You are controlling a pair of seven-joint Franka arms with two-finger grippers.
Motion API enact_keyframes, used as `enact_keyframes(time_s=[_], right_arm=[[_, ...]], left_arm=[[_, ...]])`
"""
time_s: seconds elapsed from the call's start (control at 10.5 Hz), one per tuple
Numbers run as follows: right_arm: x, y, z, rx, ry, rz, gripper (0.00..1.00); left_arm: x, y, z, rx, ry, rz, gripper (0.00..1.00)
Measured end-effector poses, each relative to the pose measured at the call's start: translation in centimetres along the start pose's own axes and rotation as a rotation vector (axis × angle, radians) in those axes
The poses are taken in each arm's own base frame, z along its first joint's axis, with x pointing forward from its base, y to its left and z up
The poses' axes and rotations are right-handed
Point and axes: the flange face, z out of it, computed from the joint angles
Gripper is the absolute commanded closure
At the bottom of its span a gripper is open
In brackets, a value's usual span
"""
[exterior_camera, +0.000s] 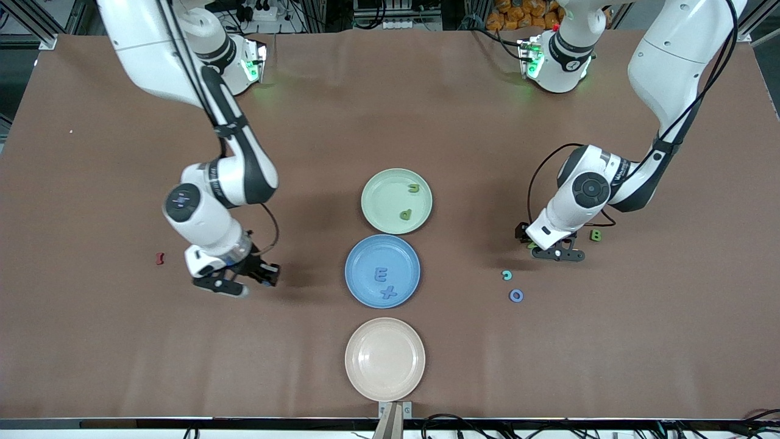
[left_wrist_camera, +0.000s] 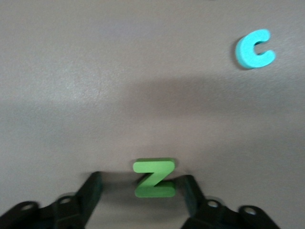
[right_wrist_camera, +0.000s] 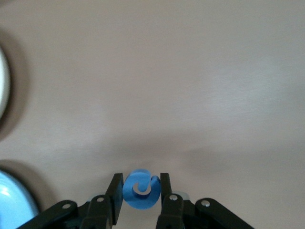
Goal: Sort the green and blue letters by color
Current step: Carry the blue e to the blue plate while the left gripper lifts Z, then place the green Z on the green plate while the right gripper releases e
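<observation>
Green Z (left_wrist_camera: 153,179): flat on the tabletop (exterior_camera: 122,341) at mid-height in the front view, toward the left arm's end, between the fingers of the left pincer (left_wrist_camera: 141,188).
Left pincer: down at the tabletop, jaws apart and straddling the Z, no squeeze on it yet.
Right pincer (right_wrist_camera: 141,186): clamped on a curly blue letter (right_wrist_camera: 138,198), over bare tabletop between the dark red piece (exterior_camera: 160,258) and the blue plate (exterior_camera: 365,292).
Step in hand: my read is green pick-up on one side, blue delivery on the other.
Risk one: the Z sits off-centre in the gap, closer to one finger, so a closing jaw may shove or spin it and it could pop out.
Risk two: the blue letter is held by its rounded edge, so it could twist and drop short of the blue plate.
Risk three: both arms head for the plates in mid-frame, so crowding there is possible.
Plates: three in a column at centre frame, the green plate (exterior_camera: 381,213) uppermost, the blue plate in the middle, the beige plate (exterior_camera: 365,378) lowest and bare.
Green letters: four, with two on the green plate, the Z, and a B (exterior_camera: 596,235) beside the left arm.
Blue letters: four, with E (exterior_camera: 381,275) and X (exterior_camera: 388,292) on the blue plate, the held one, and a ring (exterior_camera: 516,296) on the tabletop.
Teal C (exterior_camera: 506,275): one, just above the ring in frame.
</observation>
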Motion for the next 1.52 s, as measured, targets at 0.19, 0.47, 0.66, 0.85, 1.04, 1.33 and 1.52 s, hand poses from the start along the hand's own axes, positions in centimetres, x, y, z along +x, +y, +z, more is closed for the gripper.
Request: enact_keyframes(time_s=[0.19, 0.47, 0.66, 0.85, 1.04, 1.33, 1.52], right_arm=[[-1.4, -4.6, 1.7, 0.018, 0.001, 0.0, 0.9], [-3.4, -9.7, 1.8, 0.06, 0.008, -0.052, 0.9], [-4.8, -13.2, 0.8, 0.097, 0.014, -0.072, 0.88], [-7.3, -16.6, 0.9, 0.116, 0.008, -0.095, 0.82], [-9.7, -19.2, 1.7, 0.128, 0.004, -0.128, 0.01], [-11.2, -20.8, 2.0, 0.143, 0.01, -0.127, 0.0], [-10.7, -20.6, 1.8, 0.142, 0.018, -0.124, 0.0]], left_arm=[[0.1, 0.5, -0.7, -0.002, 0.012, 0.007, 1.0], [0.2, 0.5, -0.9, -0.002, 0.015, 0.008, 1.0], [0.2, 1.6, -1.3, -0.016, 0.027, 0.016, 1.0], [0.2, 4.7, -2.9, -0.047, 0.052, -0.005, 1.0], [-0.5, 9.0, -5.1, -0.086, 0.077, -0.051, 1.0], [-2.5, 15.9, -7.7, -0.156, 0.084, -0.112, 1.0], [-4.2, 20.8, -8.9, -0.186, 0.085, -0.131, 1.0]])
